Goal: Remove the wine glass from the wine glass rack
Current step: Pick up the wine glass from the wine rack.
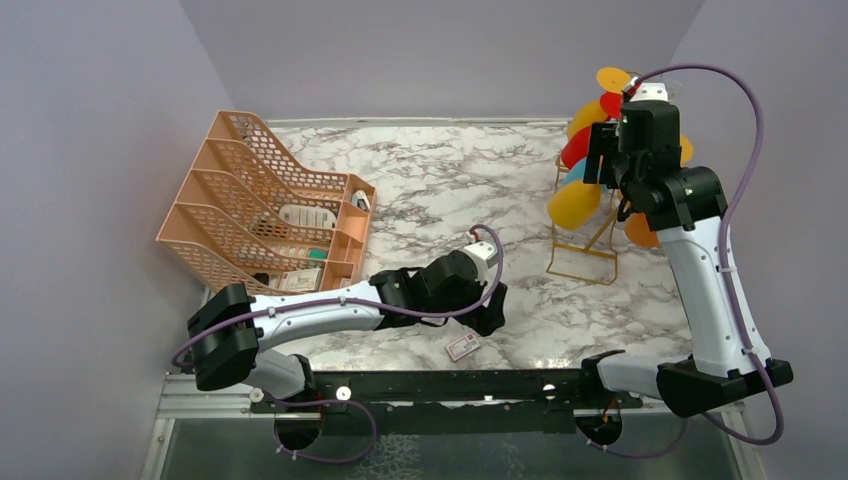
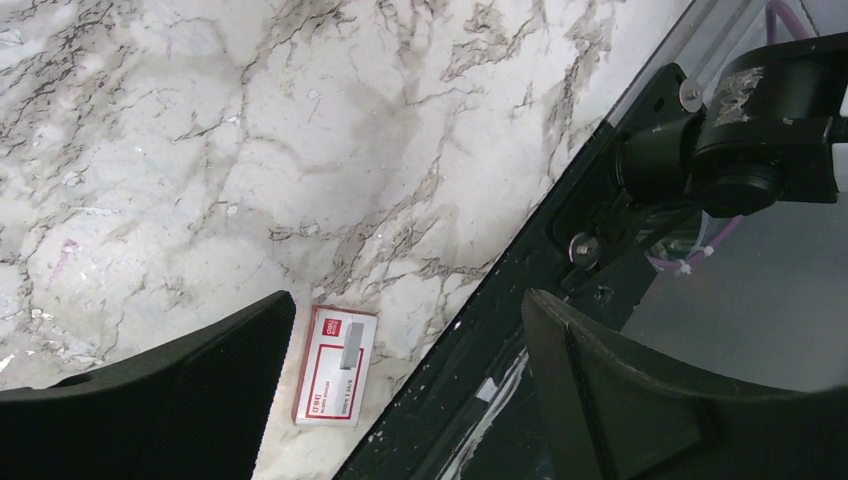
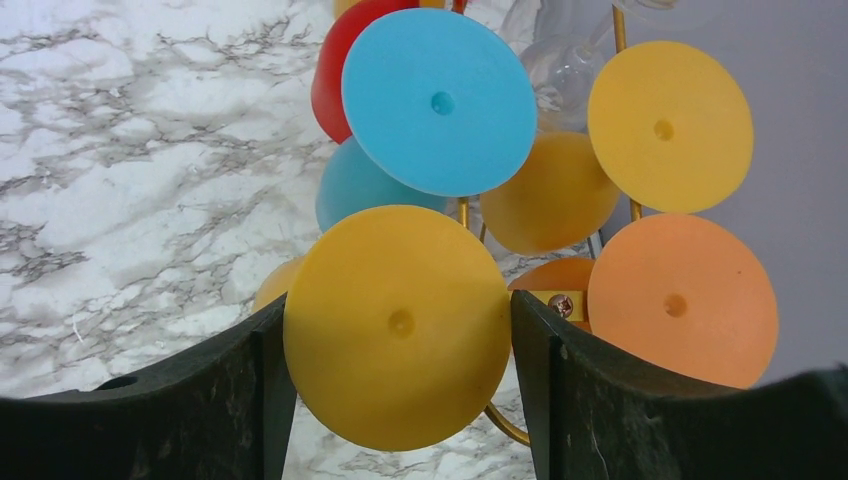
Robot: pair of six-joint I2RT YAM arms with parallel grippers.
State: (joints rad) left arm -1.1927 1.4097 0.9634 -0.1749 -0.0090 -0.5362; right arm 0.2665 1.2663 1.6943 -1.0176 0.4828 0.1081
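The wine glass rack (image 1: 582, 276) stood at the far right of the desk (image 1: 450, 170), hung with several glasses whose coloured feet faced outward. The right tool (image 3: 398, 305) was up against the rack's near face, its jaws on either side of the round yellow foot of one wine glass (image 3: 400, 325). The rim met both inner faces, so the tool looked clamped on that foot. A blue foot (image 3: 440, 100) hung just above it on the rack and an orange foot (image 3: 682, 300) just beside it.

The left tool (image 2: 405, 300) hovered well to the left of the rack, low over the desk, jaws apart and empty, above a small red-and-white box (image 2: 334, 366).

The glass looked like smooth coloured plastic, so probably light and stiff rather than brittle. The foot was a thin, slick disc, though, and a hold across its edge gives little purchase and could let it twist or slip. With the neighbouring feet crowding close, the foot was the only open place to take it. Its stem was hidden, probably caught in a wire loop, so it would likely need easing out along the rail, not a straight pull.
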